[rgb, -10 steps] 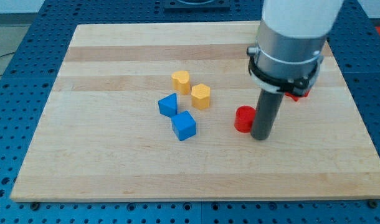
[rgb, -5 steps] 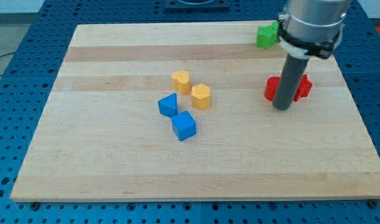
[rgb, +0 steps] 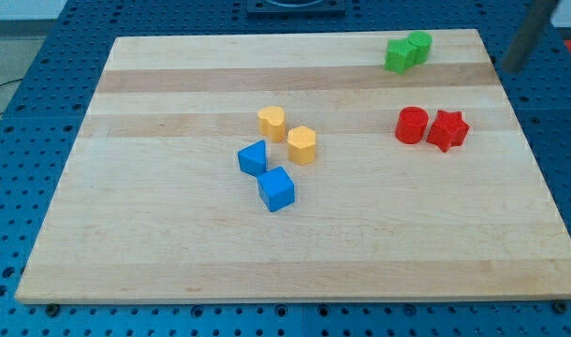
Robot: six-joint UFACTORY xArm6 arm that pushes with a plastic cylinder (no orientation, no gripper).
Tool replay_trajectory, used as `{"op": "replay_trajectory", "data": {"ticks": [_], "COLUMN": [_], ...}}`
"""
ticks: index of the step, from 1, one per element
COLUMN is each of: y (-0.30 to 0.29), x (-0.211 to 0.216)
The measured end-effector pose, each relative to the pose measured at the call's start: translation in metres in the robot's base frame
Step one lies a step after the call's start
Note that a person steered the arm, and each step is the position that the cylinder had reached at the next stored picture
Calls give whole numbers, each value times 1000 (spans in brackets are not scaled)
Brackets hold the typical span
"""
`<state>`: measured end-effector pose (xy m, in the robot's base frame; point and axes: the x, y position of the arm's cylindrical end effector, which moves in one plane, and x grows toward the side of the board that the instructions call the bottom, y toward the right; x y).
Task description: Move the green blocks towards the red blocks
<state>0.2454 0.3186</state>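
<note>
My tip (rgb: 511, 67), the bare end of a dark rod holding nothing, sits off the wooden board (rgb: 173, 253) at the view's upper right. The 2 green blocks (rgb: 407, 51) touch near the board's top edge, well above the red cylinder (rgb: 411, 124) and the red star-shaped block (rgb: 447, 129), which sit side by side.

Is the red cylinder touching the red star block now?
Cannot tell. In the camera view the red cylinder and the red star block sit side by side with edges meeting, but no clear gap or contact shows.
</note>
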Motion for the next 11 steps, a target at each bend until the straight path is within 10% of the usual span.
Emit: {"op": "replay_trajectory", "data": {"ticks": [3,9,11], "y": [-121,-104,-114], "x": [-48,82,6]}}
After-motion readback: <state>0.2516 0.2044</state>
